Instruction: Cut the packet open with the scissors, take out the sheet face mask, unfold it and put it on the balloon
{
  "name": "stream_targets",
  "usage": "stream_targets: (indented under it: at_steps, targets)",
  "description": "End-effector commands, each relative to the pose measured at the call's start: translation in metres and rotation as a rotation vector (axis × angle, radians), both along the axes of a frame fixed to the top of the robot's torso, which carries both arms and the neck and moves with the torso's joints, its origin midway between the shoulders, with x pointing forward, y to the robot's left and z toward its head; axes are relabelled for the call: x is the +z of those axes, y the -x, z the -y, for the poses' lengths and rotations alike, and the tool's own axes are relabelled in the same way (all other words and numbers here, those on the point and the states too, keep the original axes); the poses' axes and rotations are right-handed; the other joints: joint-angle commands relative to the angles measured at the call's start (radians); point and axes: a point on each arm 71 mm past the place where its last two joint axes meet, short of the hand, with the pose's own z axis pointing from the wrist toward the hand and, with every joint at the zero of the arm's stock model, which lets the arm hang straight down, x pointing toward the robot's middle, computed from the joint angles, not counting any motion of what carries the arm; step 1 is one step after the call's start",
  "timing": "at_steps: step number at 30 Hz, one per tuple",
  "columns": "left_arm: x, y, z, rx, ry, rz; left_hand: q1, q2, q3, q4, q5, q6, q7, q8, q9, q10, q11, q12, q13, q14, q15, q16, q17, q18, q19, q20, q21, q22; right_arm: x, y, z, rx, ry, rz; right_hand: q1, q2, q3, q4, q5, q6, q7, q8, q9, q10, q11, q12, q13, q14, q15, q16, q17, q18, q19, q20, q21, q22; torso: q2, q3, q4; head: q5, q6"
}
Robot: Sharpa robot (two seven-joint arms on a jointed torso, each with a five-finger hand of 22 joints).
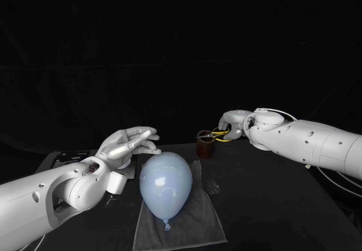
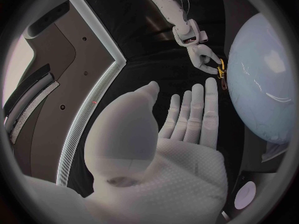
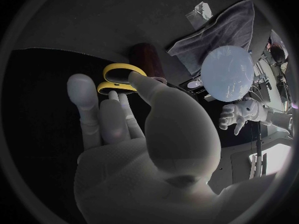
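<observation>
Scissors (image 1: 218, 137) are level across the top of a brown holder (image 1: 205, 148) at the counter's (image 1: 279, 209) far side, yellow handles to the right. Right hand (image 1: 234, 125) is at the handles, thumb on a loop, fingers (image 3: 109, 119) straight beside it; can't tell if it grips. Balloon (image 1: 166, 183) lies on a grey towel (image 1: 200, 230). Left hand (image 1: 128, 144) hovers just beside the balloon's round end, fingers side by side, holding nothing.

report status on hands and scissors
Left hand open, raised beside the balloon. Right hand pinching the yellow scissors by the handles, scissors level across the top of the brown holder. Nothing blocking.
</observation>
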Motion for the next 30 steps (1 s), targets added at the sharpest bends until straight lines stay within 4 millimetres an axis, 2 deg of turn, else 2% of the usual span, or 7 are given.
stream_targets:
  at_steps: [1, 19, 30]
  targets:
    - [0.0024, -0.0004, 0.0012, -0.01, 0.004, 0.009, 0.002, 0.011, 0.005, 0.002, 0.0, 0.009, 0.087, -0.005, -0.001, 0.0, 0.001, -0.005, -0.001, 0.0, 0.003, -0.004, -0.001, 0.015, 0.006, 0.004, 0.002, -0.001, -0.0009, -0.001, 0.0006, -0.015, 0.035, -0.015, -0.004, 0.004, -0.005, 0.001, 0.003, 0.001, -0.004, -0.002, 0.001, -0.004, -0.002, 0.006, 0.0, 0.016, -0.006, 0.003, 0.0, -0.004, 0.006, -0.001, 0.005, 0.001, 0.001, 0.0008, 0.0004, 0.001, -0.002]
    - [0.0019, -0.0012, 0.0019, -0.01, 0.001, 0.005, 0.003, 0.007, 0.003, -0.001, 0.0, 0.011, 0.087, -0.006, -0.003, 0.002, 0.001, -0.007, -0.004, 0.0, 0.003, -0.004, -0.003, 0.015, 0.008, 0.003, 0.003, -0.001, 0.0004, -0.0047, -0.0016, -0.017, 0.046, -0.02, -0.001, 0.011, 0.004, -0.001, 0.004, 0.016, -0.01, 0.001, 0.003, 0.01, -0.007, 0.018, 0.002, 0.018, -0.01, 0.011, 0.002, -0.006, 0.012, -0.005, 0.013, 0.013, 0.008, 0.0003, 0.0032, -0.001, 0.0]
    - [0.0015, -0.0017, 0.0021, -0.011, -0.001, 0.003, 0.004, 0.007, 0.003, -0.001, 0.0, 0.012, 0.087, -0.006, -0.003, 0.004, 0.001, -0.007, -0.004, 0.0, 0.003, -0.004, -0.003, 0.015, 0.008, 0.003, 0.004, -0.001, 0.0004, -0.005, -0.0055, -0.006, 0.05, -0.032, -0.006, 0.013, 0.014, 0.0, 0.004, 0.03, -0.013, 0.004, 0.005, 0.027, -0.011, 0.031, 0.002, 0.019, -0.013, 0.018, 0.007, -0.008, 0.017, -0.009, 0.021, 0.027, 0.008, 0.0004, 0.0028, -0.003, -0.001]
